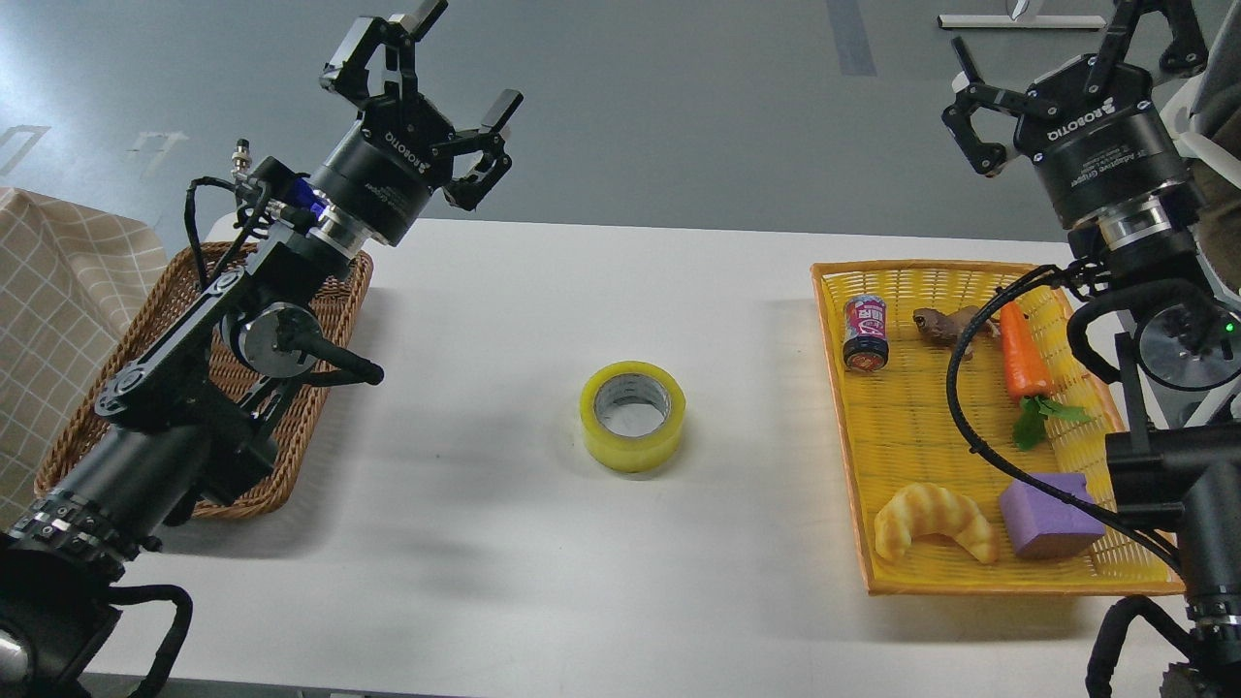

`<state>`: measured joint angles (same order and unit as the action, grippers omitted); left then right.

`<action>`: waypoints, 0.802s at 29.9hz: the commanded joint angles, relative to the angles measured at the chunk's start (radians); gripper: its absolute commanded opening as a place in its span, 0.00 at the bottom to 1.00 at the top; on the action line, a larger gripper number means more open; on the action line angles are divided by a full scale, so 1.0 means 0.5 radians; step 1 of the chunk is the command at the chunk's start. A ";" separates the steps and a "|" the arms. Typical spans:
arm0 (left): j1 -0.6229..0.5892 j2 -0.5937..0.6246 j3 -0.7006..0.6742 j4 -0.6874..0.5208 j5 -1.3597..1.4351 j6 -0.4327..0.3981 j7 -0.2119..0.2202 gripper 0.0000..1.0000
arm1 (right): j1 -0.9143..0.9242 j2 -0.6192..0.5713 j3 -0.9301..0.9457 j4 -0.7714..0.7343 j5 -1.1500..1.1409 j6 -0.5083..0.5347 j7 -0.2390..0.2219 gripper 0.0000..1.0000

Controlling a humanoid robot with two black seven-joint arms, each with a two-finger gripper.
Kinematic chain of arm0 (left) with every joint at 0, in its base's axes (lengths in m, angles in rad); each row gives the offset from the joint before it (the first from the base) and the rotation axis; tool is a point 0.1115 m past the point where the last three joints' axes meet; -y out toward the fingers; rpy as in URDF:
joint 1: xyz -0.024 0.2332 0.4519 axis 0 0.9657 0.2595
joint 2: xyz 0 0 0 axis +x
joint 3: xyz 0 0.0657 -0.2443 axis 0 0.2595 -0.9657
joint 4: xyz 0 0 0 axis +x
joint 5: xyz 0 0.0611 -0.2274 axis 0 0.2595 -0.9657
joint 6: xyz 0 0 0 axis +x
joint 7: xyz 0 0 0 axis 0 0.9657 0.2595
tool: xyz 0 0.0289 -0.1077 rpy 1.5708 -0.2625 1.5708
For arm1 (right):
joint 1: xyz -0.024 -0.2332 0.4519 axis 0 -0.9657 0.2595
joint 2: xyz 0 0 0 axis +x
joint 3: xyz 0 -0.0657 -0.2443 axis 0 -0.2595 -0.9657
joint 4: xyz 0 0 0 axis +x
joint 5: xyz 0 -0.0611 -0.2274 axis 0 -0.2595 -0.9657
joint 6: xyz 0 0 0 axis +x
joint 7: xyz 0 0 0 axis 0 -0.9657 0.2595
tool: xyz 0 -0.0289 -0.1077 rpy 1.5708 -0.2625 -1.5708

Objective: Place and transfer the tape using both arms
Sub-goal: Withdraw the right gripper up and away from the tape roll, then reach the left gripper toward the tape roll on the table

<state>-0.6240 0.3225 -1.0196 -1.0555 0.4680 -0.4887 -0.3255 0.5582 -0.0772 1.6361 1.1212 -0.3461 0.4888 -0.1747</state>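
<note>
The tape, a wide yellow translucent roll with a grey-white core, lies flat in the middle of the white table. My left gripper is open and empty, raised high above the table's far left, pointing up and away. My right gripper is open and empty, raised high above the far right corner, over the yellow tray's back edge. Both grippers are far from the tape.
A brown wicker basket sits at the left under my left arm. A yellow tray at the right holds a can, a toy animal, a carrot, a croissant and a purple block.
</note>
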 commanded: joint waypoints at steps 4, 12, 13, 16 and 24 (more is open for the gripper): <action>-0.001 -0.007 0.011 -0.006 0.003 0.000 0.001 0.98 | -0.085 0.013 0.004 0.003 0.011 0.000 -0.003 1.00; 0.002 0.015 0.021 0.000 0.034 0.000 -0.002 0.98 | -0.147 -0.020 -0.002 0.003 0.008 0.000 -0.010 1.00; 0.002 0.018 0.024 0.000 0.037 0.000 -0.002 0.98 | -0.150 -0.036 -0.005 0.003 0.008 0.000 -0.010 1.00; 0.002 0.021 0.030 0.000 0.085 0.000 -0.002 0.98 | -0.168 -0.045 -0.002 0.006 0.008 0.000 -0.010 1.00; -0.050 0.091 0.247 -0.015 0.781 0.000 -0.015 0.98 | -0.220 -0.091 0.004 0.028 0.011 0.000 -0.007 1.00</action>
<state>-0.6390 0.3591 -0.9345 -1.0570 0.7316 -0.4888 -0.3302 0.4593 -0.1100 1.6373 1.1303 -0.3421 0.4887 -0.1789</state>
